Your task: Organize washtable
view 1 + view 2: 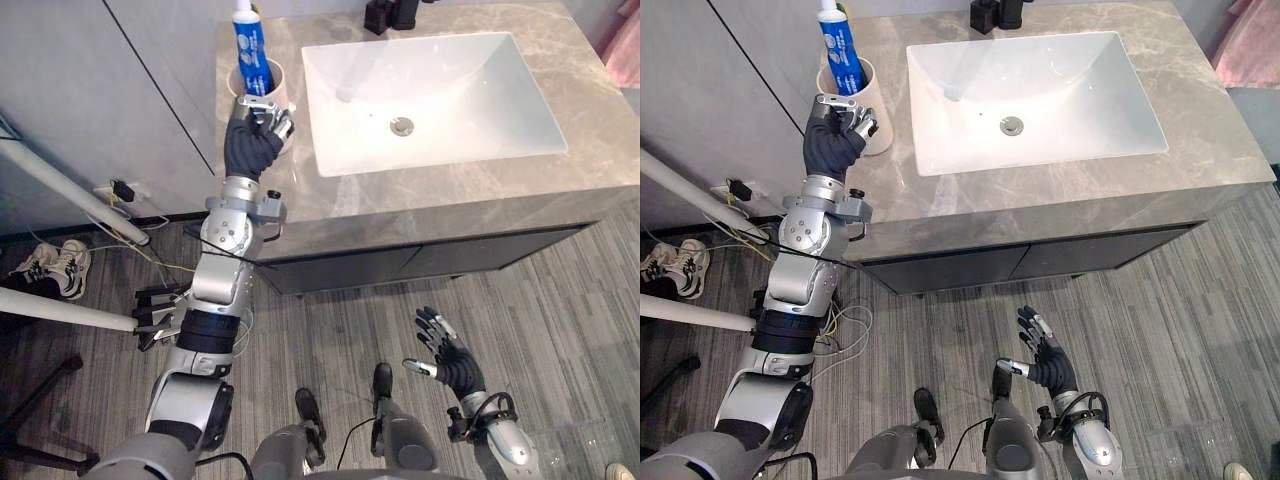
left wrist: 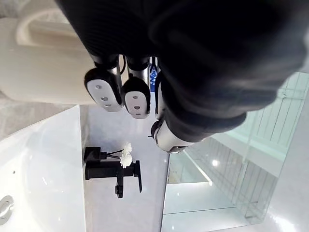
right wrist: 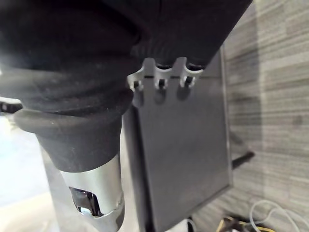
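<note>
**Cup grab by the sink: how I'd play it**

My left robot hand (image 1: 255,135) is closed in a fist by the near wall of the cream cup (image 1: 283,85). The cup stands at the worktop's (image 1: 300,205) left edge toward the back corner, just beside the white sink (image 1: 430,95). A blue toothpaste tube (image 1: 250,48) stands tall in it, so it's top-heavy imo. I'd make sure the thumb really bites before lifting, then go straight up with no tilt. Also steer clear of the sink rim and the black faucet (image 1: 388,14) at the back edge. Right robot hand (image 1: 448,358) hangs low over the floor, spread and idle.
</note>
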